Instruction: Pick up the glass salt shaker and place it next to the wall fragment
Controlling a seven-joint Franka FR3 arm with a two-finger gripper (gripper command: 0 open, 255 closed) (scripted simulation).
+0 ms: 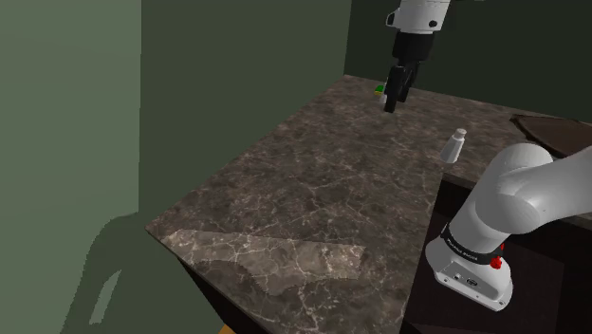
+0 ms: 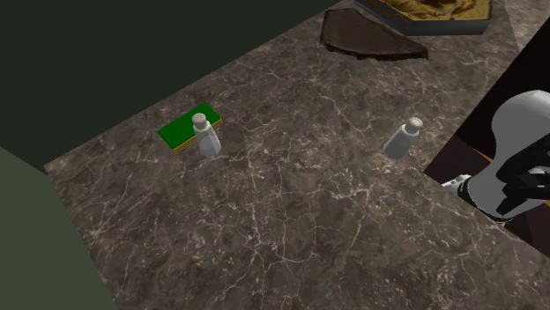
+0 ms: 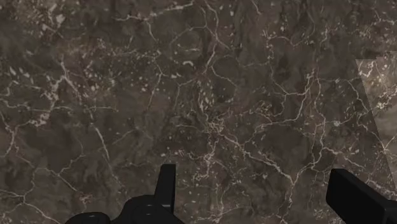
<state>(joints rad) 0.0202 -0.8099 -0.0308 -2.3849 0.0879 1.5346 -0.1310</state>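
1. Gripper [image 1: 391,102] position: the black two-finger unit hangs clear above the dark marble countertop [image 1: 313,190]. It points down, up and to the right of the shoulder view's centre.
2. Finger state: in the wrist view the fingers [image 3: 167,188] stand wide apart with bare marble between them. Nothing is held.
3. Task object: two pale grey, tapered shakers stand upright on the countertop.
   - The near shaker [image 1: 455,145] sits at 4 o'clock of the gripper in the shoulder view, close to the edge on the stand's side.
   - The far shaker [image 2: 207,136] sits at 9 o'clock of the near one in the second exterior view, well apart from it. It is just beside a flat green block [image 2: 181,130].
4. Identification: the two shakers are drawn alike, so which one is the salt shaker cannot be told from these views. Confirm the target before committing.
5. Destination: the wall fragment is the dark brown slab lying on the countertop at 2 o'clock of the far shaker in the second exterior view. The near shaker is nearer the fragment; the far shaker is well apart from it.
6. Step in hand: approach. No descent onto either shaker is under way, so grasp, carry and placement all remain to be done.
7. Next move, as judged:
   - Bring the open fingers directly over the chosen shaker and align them to either side of its body.
   - Lower them until the pads reach the wider lower part, since the narrow top offers little grip.
   - Close gently and keep the shaker upright.
   - For the far shaker, keep the fingers off the green block.
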